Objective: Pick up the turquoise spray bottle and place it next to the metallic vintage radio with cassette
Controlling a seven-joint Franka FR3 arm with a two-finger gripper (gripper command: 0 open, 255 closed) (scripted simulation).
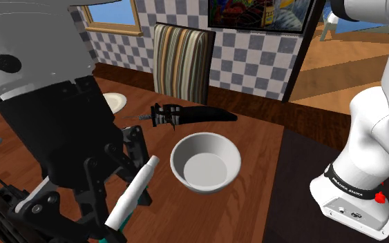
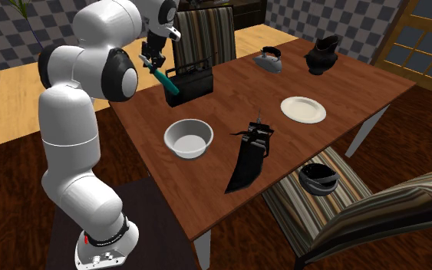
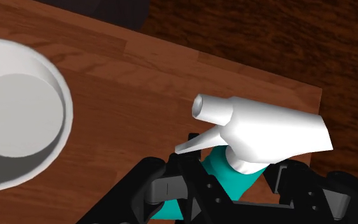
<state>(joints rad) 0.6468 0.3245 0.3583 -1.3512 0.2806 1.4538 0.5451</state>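
Spray bottle (image 3: 266, 130) (white trigger head, turquoise body) is being held in the gripper (image 3: 228, 189), with the black fingers being pinched onto the turquoise body just below the head. It is being carried tilted and clear of the table (image 2: 229, 103), not resting on it. In the second exterior view it is being shown just beside the dark boxy radio (image 2: 192, 83), on that view's left of it, near the table edge closest to the arm. Whether bottle and radio are touching cannot be told. Judged step: transport is being finished and placement is being set up. To do it well, the bottle is best being brought upright before descent, since a tilted base is likely to be tipped over on release. The landing spot is being limited by that nearby edge, so the base should be aimed at bare wood with full support under it, not overhanging. A small gap to the radio is being advised, so the casing is not being nudged by the fingers or the trigger head on the way down. The white bowl (image 2: 188, 138) is being kept well apart from the bottle and is not being treated as an obstacle, provided the approach is being made from above. Descent should be slow, and the pinch should be let go only once the base is being carried flat by the table. Retreat is then best being made straight up, so the head is not being snagged.
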